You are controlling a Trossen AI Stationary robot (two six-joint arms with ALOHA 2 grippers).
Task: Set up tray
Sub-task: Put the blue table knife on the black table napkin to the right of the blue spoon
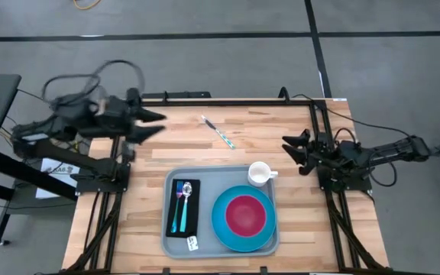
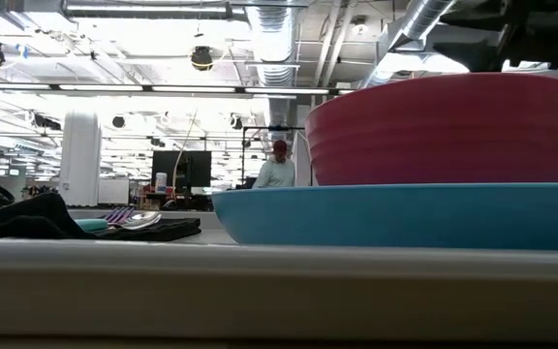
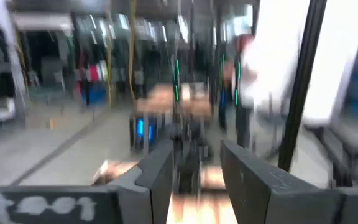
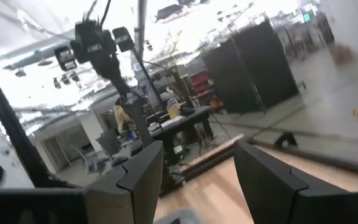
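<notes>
Tray (image 1: pixel 220 177) sitting near the table's front edge, looking mostly set (plate, bowl, mug, cutlery on napkin), knife (image 1: pixel 218 132) lying outside it; left gripper (image 1: pixel 156 124) and right gripper (image 1: pixel 288 148) hovering apart, fingers spread, empty.

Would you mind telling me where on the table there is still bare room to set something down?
Bare wood lies left of the tray, below the left hand, and right of it, below the right hand. The far strip is open apart from a knife. The tray is crowded: napkin with cutlery, blue plate with red bowl, white cup.
</notes>
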